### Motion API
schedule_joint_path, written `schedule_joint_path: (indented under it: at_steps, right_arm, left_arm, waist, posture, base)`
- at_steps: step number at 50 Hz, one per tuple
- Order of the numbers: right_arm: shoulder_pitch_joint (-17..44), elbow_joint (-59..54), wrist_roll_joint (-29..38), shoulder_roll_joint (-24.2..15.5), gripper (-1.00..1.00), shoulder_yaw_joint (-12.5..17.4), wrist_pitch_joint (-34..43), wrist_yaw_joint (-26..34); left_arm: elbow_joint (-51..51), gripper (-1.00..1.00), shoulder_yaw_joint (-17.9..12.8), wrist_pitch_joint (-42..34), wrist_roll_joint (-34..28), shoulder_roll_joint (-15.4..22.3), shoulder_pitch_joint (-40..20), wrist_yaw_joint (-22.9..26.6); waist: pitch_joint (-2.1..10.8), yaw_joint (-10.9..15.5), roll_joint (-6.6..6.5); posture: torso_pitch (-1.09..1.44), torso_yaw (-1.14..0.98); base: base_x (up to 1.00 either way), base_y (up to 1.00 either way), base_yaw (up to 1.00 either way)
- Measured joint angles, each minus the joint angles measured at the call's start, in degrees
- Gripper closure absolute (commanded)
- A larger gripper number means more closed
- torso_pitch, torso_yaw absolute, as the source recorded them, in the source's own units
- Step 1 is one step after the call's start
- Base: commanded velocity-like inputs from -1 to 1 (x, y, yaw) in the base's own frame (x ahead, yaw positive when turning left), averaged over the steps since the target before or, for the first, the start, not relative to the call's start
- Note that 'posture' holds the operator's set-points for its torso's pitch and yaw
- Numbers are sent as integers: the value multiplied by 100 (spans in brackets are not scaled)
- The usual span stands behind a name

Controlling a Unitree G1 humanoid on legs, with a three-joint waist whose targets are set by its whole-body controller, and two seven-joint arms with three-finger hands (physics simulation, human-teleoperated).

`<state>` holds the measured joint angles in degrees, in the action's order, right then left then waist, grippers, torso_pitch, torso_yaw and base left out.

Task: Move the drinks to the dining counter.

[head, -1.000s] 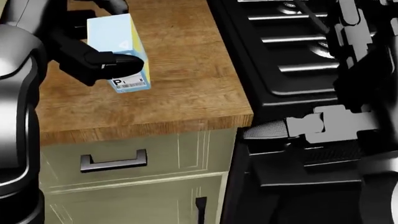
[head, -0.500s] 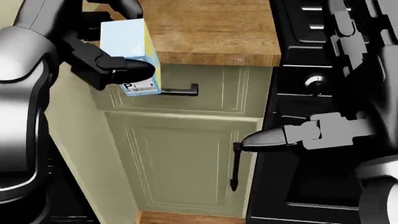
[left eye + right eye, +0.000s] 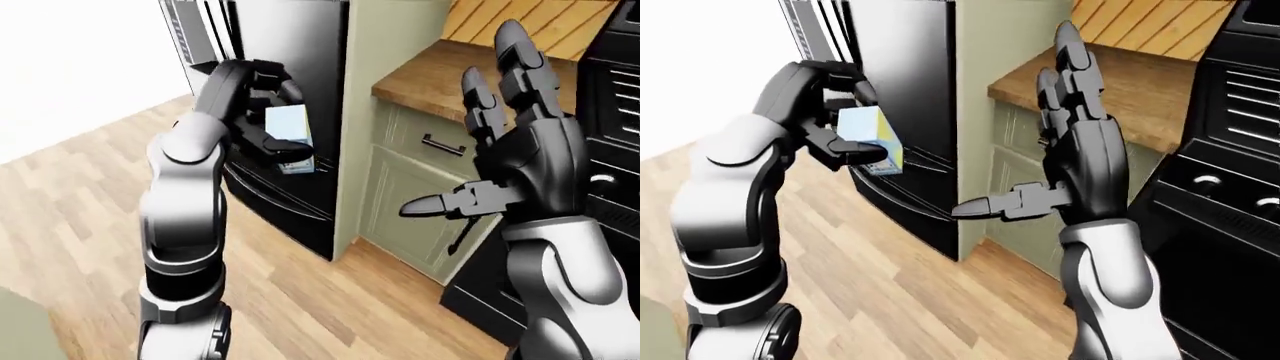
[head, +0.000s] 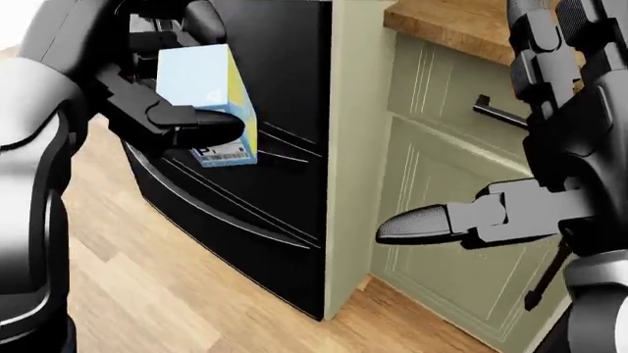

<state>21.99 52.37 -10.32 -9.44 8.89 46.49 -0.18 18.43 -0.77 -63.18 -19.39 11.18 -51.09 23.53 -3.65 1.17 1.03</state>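
Note:
A light-blue drink carton with a yellow side and a barcode label hangs in the air, tilted, in front of the black fridge. My left hand is shut on the carton, fingers wrapped over its face; it also shows in the right-eye view as carton. My right hand is raised at the right with its fingers spread straight up and thumb pointing left, holding nothing. The dining counter just shows at the lower left of both eye views.
A black fridge stands centre-left. A pale-green cabinet with dark handles carries a wooden countertop. A black stove sits at the right. Wood-plank floor spreads to the lower left.
The whole picture has swung left: the countertop and stove slid off to the right and the fridge and floor came in. The carton stays gripped in my left hand.

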Motion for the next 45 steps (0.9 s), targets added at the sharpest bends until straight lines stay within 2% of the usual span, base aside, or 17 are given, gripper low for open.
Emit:
schedule_joint_path:
  at_steps: [4, 5, 8, 10, 16, 18, 20, 24, 30, 33, 35, 37, 39, 42, 43, 44, 45]
  right_arm:
    - [32, -21, 35, 16, -100, -33, 13, -14]
    - [56, -13, 37, 44, -100, -67, 13, -12]
    - [36, -36, -15, 80, -100, -198, 28, 48]
    - [36, -58, -21, 73, -100, -195, 25, 71]
    - [-5, -3, 68, 126, -100, -265, -79, 85]
    - [-20, -17, 92, 167, -100, -329, -100, 108]
    - [30, -14, 107, 162, -100, -316, -82, 121]
    - [-49, -71, 183, 162, -100, -230, -76, 101]
    - [22, -22, 217, 167, -100, -248, -48, 102]
    - [53, -33, 240, 168, -100, -249, -29, 99]
    - [31, -39, 229, 220, -100, -324, -15, 120]
    - [44, -60, 182, 219, -100, -381, 59, 163]
    - [63, -23, 167, 201, -100, -344, 92, 174]
    - [173, 81, 202, 155, -100, -372, 62, 172]
    - [143, 141, 232, 129, -100, -334, 35, 164]
    - [82, 120, 261, 123, -100, -314, 17, 165]
    - [15, 64, 295, 136, -100, -300, 30, 161]
  left_arm:
    - [-8, 100, -85, 73, 13, 47, -6, -35]
    - [-11, 100, -119, 85, 12, 86, -4, -48]
    - [-74, 100, -246, -6, -55, 167, 78, -94]
    - [-118, 100, -278, -83, -98, 186, 60, -130]
    - [-98, 100, -261, 23, -28, 218, 80, -132]
    - [-181, 100, -288, 75, 13, 224, 80, -143]
    - [-174, 100, -278, 73, 33, 223, 48, -160]
    - [-134, 100, -125, 32, 154, 145, 142, -102]
    - [16, 100, -147, 6, 187, 176, 69, -119]
    - [120, 100, -163, -15, 182, 198, 32, -126]
    - [136, 100, -211, -29, 157, 235, 80, -144]
    - [96, 100, -272, -135, 92, 267, 156, -167]
    - [92, 100, -283, -222, 45, 270, 156, -185]
    - [253, 100, -389, -214, -17, 314, 65, -223]
    - [301, 100, -346, -168, -18, 269, 20, -236]
    - [339, 100, -274, -135, 3, 210, 93, -227]
    - [283, 100, -167, -149, 58, 161, 168, -184]
  waist:
    - [78, -48, -411]
    - [123, 1, -460]
    - [127, 172, -342]
    - [127, 206, -196]
    - [-17, 105, 164]
    - [-5, 84, 281]
    - [74, 50, 505]
    - [82, 19, 410]
    - [51, -40, -121]
    - [103, -30, -430]
    - [41, 73, -393]
    - [82, 179, -382]
    - [118, 209, -245]
    - [-151, 34, 340]
    - [-189, -93, 491]
    - [-172, -151, 444]
    - [-75, -185, 370]
  posture:
    - [0, 0]
    - [0, 0]
    - [0, 0]
    - [0, 0]
    - [0, 0]
    - [0, 0]
    - [0, 0]
    - [0, 0]
    - [0, 0]
    - [0, 0]
    - [0, 0]
    - [0, 0]
    - [0, 0]
    - [0, 0]
    - [0, 0]
    - [0, 0]
    - [0, 0]
  base:
    - [0, 0, 100]
    - [0, 0, 100]
    - [0, 0, 100]
    - [0, 0, 100]
    - [0, 0, 100]
    - [0, 0, 100]
    - [0, 0, 100]
    - [0, 0, 100]
    - [0, 0, 100]
    - [0, 0, 100]
    - [0, 0, 100]
    - [0, 0, 100]
    - [0, 50, 50]
    - [0, 100, 0]
    - [0, 100, 0]
    - [0, 98, 0]
    - [0, 80, 0]
